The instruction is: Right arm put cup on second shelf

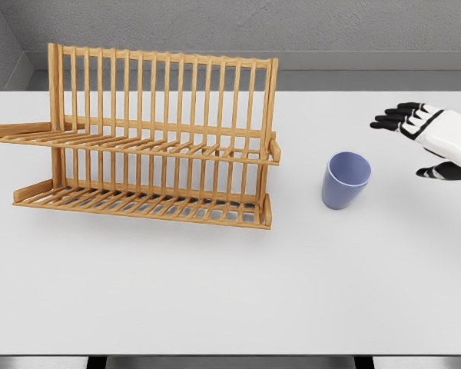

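A lavender-blue cup (345,180) stands upright on the white table, right of the rack, its mouth facing up. The wooden two-tier dish rack (150,138) occupies the left half of the table, with an upper slatted shelf (138,144) and a lower one (142,204); both hold nothing. My right hand (426,138) comes in from the right edge, hovering a short way right of the cup and a bit higher in the picture. Its black-tipped fingers are spread toward the cup and its thumb hangs below; it holds nothing and does not touch the cup.
The white table (230,300) reaches its front edge near the bottom of the picture. A grey wall runs behind the table. The rack's right end post stands roughly a cup's width from the cup.
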### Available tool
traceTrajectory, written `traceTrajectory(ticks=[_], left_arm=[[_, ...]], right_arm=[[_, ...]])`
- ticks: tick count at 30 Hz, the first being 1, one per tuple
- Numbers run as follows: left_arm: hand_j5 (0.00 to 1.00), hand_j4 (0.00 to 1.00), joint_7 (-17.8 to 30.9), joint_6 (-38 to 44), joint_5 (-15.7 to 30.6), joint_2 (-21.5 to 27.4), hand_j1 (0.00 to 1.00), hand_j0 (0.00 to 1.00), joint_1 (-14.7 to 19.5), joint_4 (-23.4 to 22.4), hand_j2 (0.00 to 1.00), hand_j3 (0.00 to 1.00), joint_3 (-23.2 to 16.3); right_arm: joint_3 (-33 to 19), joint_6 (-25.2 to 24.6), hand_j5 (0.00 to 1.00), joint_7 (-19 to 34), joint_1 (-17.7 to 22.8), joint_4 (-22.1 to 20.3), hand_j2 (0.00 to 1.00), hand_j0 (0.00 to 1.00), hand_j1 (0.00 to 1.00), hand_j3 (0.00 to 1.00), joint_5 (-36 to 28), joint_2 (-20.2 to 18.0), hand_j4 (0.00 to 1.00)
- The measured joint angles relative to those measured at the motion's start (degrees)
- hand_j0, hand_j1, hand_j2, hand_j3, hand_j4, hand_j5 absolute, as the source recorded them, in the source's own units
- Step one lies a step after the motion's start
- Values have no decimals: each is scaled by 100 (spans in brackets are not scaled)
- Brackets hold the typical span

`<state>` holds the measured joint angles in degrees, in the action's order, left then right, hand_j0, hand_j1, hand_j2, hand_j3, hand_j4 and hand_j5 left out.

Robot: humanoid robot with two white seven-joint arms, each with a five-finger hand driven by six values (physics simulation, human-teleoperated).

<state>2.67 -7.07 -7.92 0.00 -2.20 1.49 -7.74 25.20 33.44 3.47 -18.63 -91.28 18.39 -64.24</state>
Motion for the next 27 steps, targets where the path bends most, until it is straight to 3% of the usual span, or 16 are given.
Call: traceTrajectory(ticks=[7, 10, 12, 14, 15, 21, 27], left_arm=[[100, 100, 0, 0, 0, 0, 100, 100, 0, 0, 100, 100, 0], [100, 100, 0, 0, 0, 0, 100, 100, 0, 0, 100, 100, 0], [100, 100, 0, 0, 1, 0, 100, 100, 0, 1, 100, 100, 0], [100, 100, 1, 0, 0, 0, 100, 100, 0, -1, 100, 100, -1], [100, 100, 1, 1, 0, 0, 100, 100, 0, 0, 100, 100, -1], [100, 100, 0, 0, 0, 0, 100, 100, 0, 0, 100, 100, 0], [100, 100, 1, 0, 0, 0, 100, 100, 0, 0, 100, 100, 0]], right_arm=[[26, -326, 100, 34, -211, -25, 100, 100, 100, 100, -24, 46, 100], [42, -395, 100, 1375, -993, -36, 100, 100, 100, 100, -25, 224, 100], [81, -411, 100, 2226, -1248, -29, 100, 100, 100, 100, -16, 411, 100], [423, -427, 100, 2676, -1846, 58, 100, 100, 100, 100, -17, 621, 100], [599, -424, 100, 2812, -1872, 143, 100, 100, 100, 100, -8, 718, 100], [1168, -429, 100, 3108, -2373, 382, 100, 100, 100, 100, 8, 1101, 100], [1715, -422, 100, 3150, -2373, 612, 100, 100, 100, 100, 20, 1316, 100]])
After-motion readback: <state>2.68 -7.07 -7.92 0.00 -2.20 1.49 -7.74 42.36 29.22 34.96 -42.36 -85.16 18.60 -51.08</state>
